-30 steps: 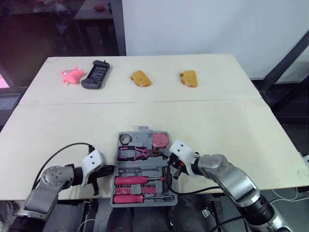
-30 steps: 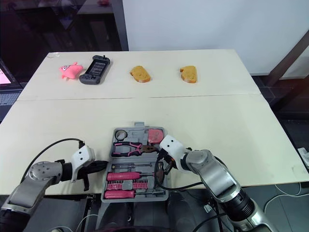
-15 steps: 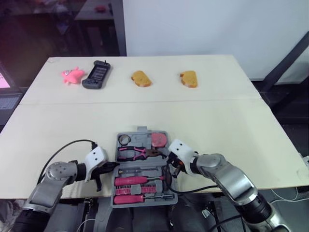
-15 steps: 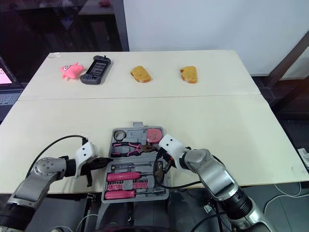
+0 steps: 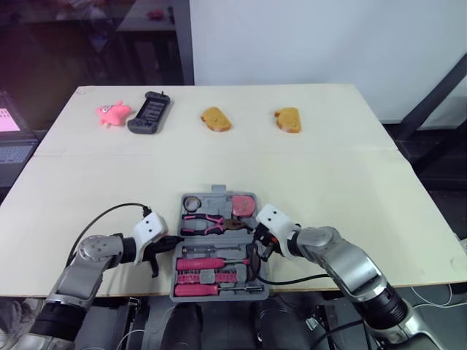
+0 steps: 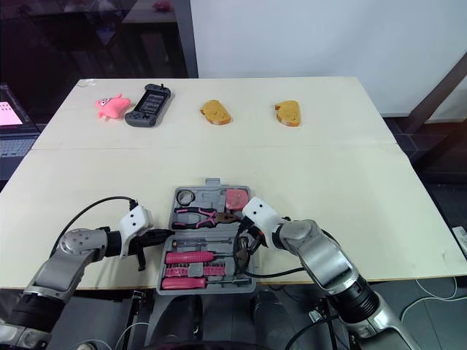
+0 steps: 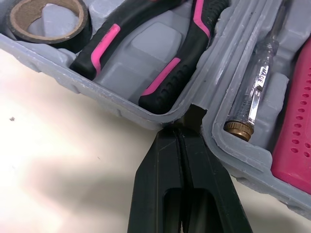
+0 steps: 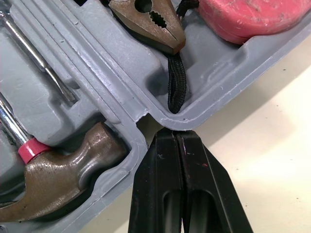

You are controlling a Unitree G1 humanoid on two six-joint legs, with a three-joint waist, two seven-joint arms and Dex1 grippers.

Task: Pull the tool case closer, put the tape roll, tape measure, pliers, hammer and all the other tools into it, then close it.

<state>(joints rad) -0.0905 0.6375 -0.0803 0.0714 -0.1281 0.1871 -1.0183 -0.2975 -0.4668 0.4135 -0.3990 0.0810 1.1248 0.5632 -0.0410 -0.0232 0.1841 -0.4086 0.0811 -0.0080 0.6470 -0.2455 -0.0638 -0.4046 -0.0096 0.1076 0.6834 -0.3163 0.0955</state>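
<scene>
The grey tool case (image 5: 213, 195) lies open at the table's front edge. Its far half holds the tape roll (image 5: 193, 202), the pink-handled pliers (image 5: 204, 221) and the pink tape measure (image 5: 243, 205). Its near half holds the hammer (image 8: 63, 179), a tester screwdriver (image 7: 255, 92) and a pink bit holder (image 5: 206, 276). My left gripper (image 5: 171, 241) is shut, its tips touching the hinge notch on the case's left side. My right gripper (image 5: 257, 244) is shut too, its tips against the hinge notch on the right side.
Along the table's far edge lie a pink toy (image 5: 113, 113), a black handheld device (image 5: 149, 112) and two bread slices (image 5: 216, 119) (image 5: 288, 119). The case's near half overhangs the table's front edge. Bare tabletop spreads beyond the case.
My left gripper has moved right from beside the case until its tips reach the left hinge notch. The right gripper has stayed at the right hinge. The view shifted slightly.
</scene>
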